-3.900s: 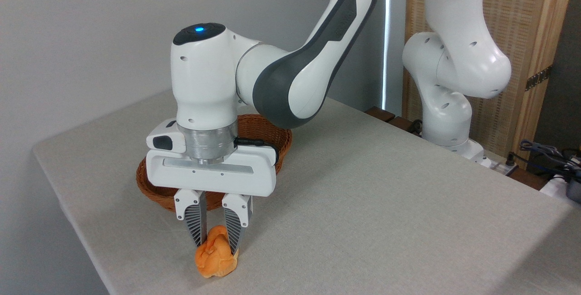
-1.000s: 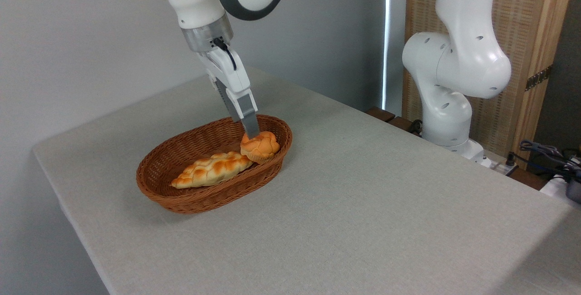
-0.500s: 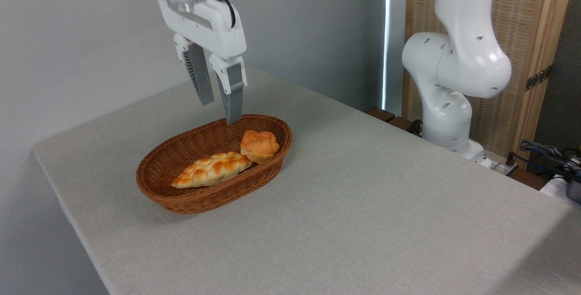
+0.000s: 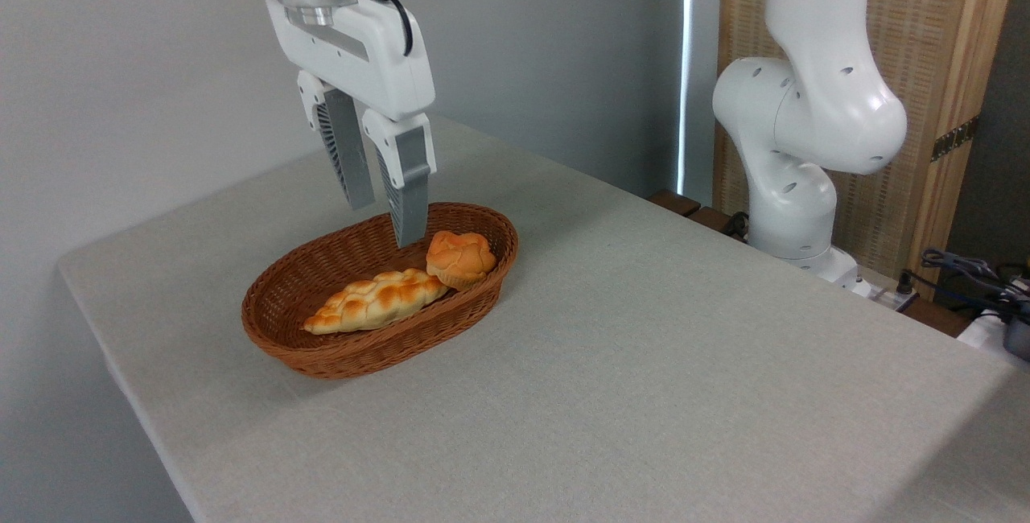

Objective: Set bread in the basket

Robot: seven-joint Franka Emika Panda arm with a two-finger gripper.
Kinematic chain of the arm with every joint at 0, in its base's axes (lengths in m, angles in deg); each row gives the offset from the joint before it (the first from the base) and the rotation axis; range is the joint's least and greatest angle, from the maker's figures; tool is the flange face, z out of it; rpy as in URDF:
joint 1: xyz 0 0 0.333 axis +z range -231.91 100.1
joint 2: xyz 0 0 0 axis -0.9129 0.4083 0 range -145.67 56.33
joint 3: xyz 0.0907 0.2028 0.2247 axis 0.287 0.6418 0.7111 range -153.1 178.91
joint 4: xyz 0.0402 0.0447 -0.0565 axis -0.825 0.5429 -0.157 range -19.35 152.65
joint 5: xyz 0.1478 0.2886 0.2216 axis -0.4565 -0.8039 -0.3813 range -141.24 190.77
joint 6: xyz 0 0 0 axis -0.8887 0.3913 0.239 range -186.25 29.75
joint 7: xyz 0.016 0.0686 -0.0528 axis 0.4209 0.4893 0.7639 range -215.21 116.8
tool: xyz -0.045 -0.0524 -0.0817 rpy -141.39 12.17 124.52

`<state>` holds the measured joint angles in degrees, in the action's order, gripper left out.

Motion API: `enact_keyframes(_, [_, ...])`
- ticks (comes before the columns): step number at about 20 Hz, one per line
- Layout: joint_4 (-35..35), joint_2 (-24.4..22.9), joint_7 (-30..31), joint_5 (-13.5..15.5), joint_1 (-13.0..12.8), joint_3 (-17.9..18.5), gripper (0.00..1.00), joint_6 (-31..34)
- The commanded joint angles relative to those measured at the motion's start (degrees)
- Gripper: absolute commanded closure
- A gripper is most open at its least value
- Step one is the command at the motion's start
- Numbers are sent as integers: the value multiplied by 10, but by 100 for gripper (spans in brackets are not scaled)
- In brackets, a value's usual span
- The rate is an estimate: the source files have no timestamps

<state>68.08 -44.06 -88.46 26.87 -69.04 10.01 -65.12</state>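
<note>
A: What are we seeing at the gripper [image 4: 385, 221] right now?

B: We are seeing it hanging above the basket [image 4: 338, 350], pointing down, with its two fingers [image 4: 408, 185] spread apart. A clear gap is showing between them, and nothing is sitting in that gap. We are not seeing the fingers touching anything; the nearer fingertip is lining up with the basket's far rim in this view, but we cannot tell how high above it the tip is hanging.

A: And the bread [image 4: 459, 257]?

B: We are finding it inside the basket, at the right end, resting against the inner wall there. Its lumpy orange top is facing up. It is lying just to the right of the gripper's nearer fingertip and below it, apart from it.

A: Is anything else sharing the basket?

B: Yes, we are looking at a long braided loaf [image 4: 375, 299] lying along the basket's floor. Its right end is meeting the bread, and the two appear to be touching.

A: Where is the basket sitting?

B: We are seeing it standing on the grey table [image 4: 644, 378], toward the left side. The arm's white base [image 4: 793, 209] is standing at the table's far right edge, well apart from the basket.
</note>
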Motion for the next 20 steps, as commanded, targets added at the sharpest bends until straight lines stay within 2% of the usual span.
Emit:
enact_keyframes(1, [-12, 12, -13, -6, -3, 22, 0, 3])
enact_keyframes(5, [-12, 8, -6, -7, -8, 25, 0, 4])
enact_keyframes(7, [-11, 5, -7, -18, -13, 37, 0, 4])
enact_keyframes(11, [-11, 4, -10, -25, -34, 56, 0, 4])
enact_keyframes(20, [-11, 4, -8, -25, -34, 57, 0, 9])
